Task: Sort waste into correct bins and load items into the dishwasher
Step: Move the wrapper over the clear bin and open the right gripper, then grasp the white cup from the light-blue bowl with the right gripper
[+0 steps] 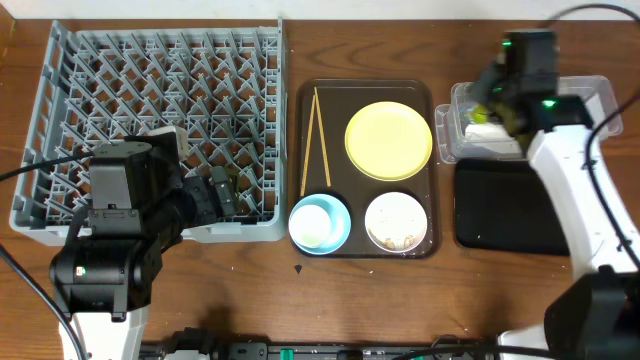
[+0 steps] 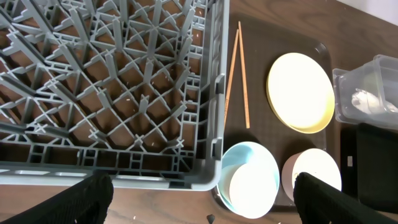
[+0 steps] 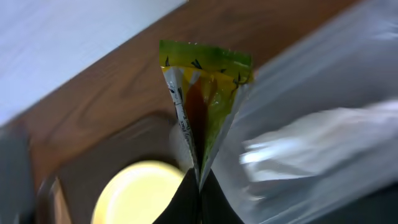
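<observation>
My right gripper [image 3: 199, 186] is shut on the green-and-orange snack wrapper [image 3: 205, 106] and holds it over the clear tub [image 1: 590, 95], which holds a crumpled white tissue [image 3: 311, 143]. The black tray [image 1: 510, 205] lies just below the tub. My left gripper [image 2: 202, 199] is open and empty above the near right corner of the grey dish rack [image 1: 60, 120]. On the brown serving tray [image 1: 300, 140] lie the chopsticks [image 1: 315, 140], the yellow plate [image 1: 388, 140], the light blue bowl [image 1: 320, 223] with a white cup in it, and the white bowl [image 1: 396, 222] with rice scraps.
A small dark speck [image 1: 298, 268] lies on the wood table in front of the serving tray. The dish rack fills the left half of the table. The right arm stretches over the black tray.
</observation>
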{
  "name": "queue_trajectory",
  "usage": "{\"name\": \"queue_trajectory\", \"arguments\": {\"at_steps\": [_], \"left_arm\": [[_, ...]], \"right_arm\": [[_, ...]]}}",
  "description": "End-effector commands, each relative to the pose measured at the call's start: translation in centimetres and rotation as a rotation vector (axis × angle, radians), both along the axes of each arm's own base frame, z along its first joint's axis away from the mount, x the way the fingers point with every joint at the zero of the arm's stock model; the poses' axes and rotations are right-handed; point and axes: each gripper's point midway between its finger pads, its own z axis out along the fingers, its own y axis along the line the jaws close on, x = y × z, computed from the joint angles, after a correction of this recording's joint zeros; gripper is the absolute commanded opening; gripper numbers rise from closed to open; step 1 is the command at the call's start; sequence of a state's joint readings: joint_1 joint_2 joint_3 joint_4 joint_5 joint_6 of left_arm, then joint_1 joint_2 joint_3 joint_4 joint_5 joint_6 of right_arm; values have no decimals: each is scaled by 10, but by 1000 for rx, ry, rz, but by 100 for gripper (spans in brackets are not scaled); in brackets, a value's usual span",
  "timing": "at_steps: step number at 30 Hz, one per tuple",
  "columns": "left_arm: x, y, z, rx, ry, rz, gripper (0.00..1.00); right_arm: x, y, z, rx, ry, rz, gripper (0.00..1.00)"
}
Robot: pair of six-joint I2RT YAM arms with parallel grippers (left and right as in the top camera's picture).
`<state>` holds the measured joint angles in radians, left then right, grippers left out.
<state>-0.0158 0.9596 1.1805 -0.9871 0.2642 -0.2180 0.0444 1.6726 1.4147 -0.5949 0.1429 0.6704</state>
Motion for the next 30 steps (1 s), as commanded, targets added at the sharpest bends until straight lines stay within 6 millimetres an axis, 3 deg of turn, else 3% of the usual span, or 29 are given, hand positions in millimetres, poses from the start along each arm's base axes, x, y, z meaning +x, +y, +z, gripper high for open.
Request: {"name": "queue_trajectory", "arguments": {"at_steps": [1, 2, 3, 4, 5, 8, 12, 15, 18, 22, 25, 26, 27, 30], "left_arm": [[1, -1, 9, -15, -19, 1, 93], [1, -1, 9, -15, -19, 2, 93], [1, -1, 9, -15, -20, 1, 93], [1, -1, 9, -15, -19, 2, 93], [1, -1, 9, -15, -19, 2, 93], [1, -1, 9, -15, -19, 2, 93], [1, -1, 9, -15, -19, 1, 93], [1, -1, 9, -15, -19, 1, 93], [2, -1, 9, -15, -22, 1, 93], [2, -1, 9, -15, -25, 1, 93], [2, -1, 9, -16, -25, 1, 93], [2, -1, 9, -15, -25, 1, 99], [2, -1, 10, -15, -25, 2, 98], [3, -1, 10, -15, -27, 2, 98]], "right_arm": [[1, -21, -45, 4, 95, -119, 1], [1, -27, -52, -11, 109, -135, 1], [3, -33, -61, -19, 124, -150, 8], [6, -35, -65, -14, 123, -153, 35], [11, -29, -66, 14, 115, -94, 73], [13, -5, -50, 42, 86, 104, 95], [-8, 24, -12, 80, 55, 217, 99], [-37, 72, 18, 133, 35, 428, 94], [-68, 116, 29, 119, 52, 622, 88], [-113, 167, 9, 71, 182, 833, 79], [-132, 200, -5, 61, 233, 935, 59], [-136, 208, -8, 55, 239, 963, 55], [-142, 219, -10, 45, 243, 1011, 52], [-165, 250, -19, 10, 260, 1180, 54]]}}
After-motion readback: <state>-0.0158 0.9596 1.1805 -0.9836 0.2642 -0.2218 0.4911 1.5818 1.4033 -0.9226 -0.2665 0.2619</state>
